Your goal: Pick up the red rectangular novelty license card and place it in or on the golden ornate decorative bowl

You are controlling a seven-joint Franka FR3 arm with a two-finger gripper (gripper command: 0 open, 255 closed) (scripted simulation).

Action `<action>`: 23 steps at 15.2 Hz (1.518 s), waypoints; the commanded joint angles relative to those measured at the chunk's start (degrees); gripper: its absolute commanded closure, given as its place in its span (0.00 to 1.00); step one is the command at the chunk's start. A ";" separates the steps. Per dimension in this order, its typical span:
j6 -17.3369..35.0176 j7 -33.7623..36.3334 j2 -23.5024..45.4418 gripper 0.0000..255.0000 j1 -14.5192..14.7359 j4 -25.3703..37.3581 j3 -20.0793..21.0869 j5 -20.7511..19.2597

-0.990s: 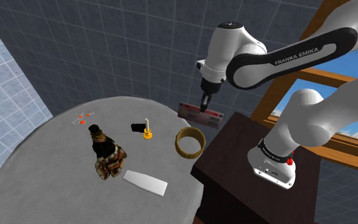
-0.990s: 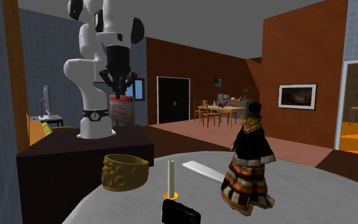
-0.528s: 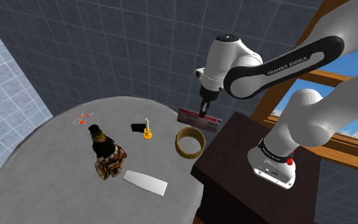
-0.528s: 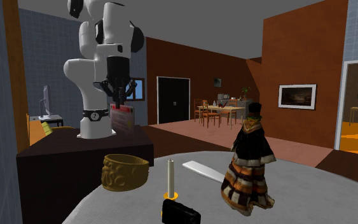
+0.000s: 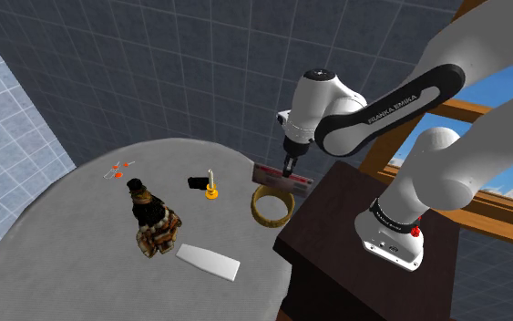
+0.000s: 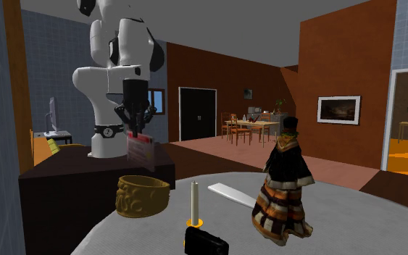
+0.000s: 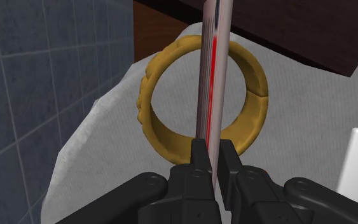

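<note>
Card (image 5: 268, 173) + gripper (image 5: 288, 170) lower, edge-down just above bowl (image 5: 270, 220) rim.

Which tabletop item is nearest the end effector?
The golden ring-shaped bowl, right below the end effector and its held red card; doll, candle, white slab lie farther.

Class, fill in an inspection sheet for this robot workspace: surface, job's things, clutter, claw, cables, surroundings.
Surface: round grey table.
Job's things: red card hangs edge-down in the air over the golden bowl, apart from it; the bowl sits on the table beside the stand.
Clutter: doll, candle, small black object, white slab, orange bits.
Claw: claw shut on the card's top edge.
Cables: nothing seen.
Surroundings: dark stand, blue tiled wall.
</note>
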 commanded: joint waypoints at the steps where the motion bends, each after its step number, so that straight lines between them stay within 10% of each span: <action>1: 2.29 -0.06 1.61 1.00 -0.19 -0.63 0.06 -0.12; 14: 8.43 0.43 6.89 1.00 -0.67 -1.50 0.59 -0.68; 15: 8.43 0.43 6.89 0.00 -0.67 -1.50 0.59 -0.68; 20: 8.43 0.43 6.88 0.00 -0.67 -1.51 0.59 -0.68; 23: -0.32 -0.18 -0.64 0.00 -0.03 -0.25 -0.09 0.07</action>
